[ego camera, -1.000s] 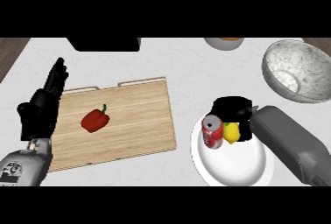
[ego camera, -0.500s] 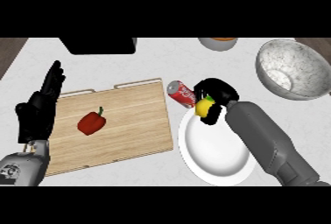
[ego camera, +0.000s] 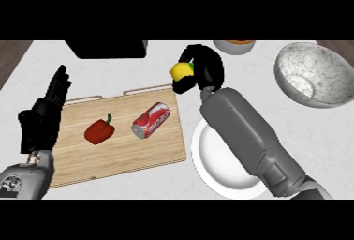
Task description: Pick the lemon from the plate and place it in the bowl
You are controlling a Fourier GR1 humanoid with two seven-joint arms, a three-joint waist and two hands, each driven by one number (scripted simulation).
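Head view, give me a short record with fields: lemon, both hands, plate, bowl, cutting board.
lemon: in right hand, left of bowl, off plate
right hand: curled round lemon
left hand: open, resting at view's left
plate: white, right of cutting board, no lemon
bowl: upper right, no lemon
cutting board: bears red pepper and can on its side

1. This is a kitchen. A pale, speckled counter top (ego camera: 124, 70) fills nearly the whole frame, with strips of dark wood at the upper left and upper right corners.
2. A wooden cutting board (ego camera: 117, 154) lies at centre left. A red bell pepper (ego camera: 99, 131) and a red drinks can (ego camera: 151, 120) lie on it.
3. Tableware stands about: a white plate (ego camera: 221, 168) right of centre in the lower half, a speckled grey bowl (ego camera: 314, 75) at the upper right, and a small dish (ego camera: 233, 46) at the top edge.
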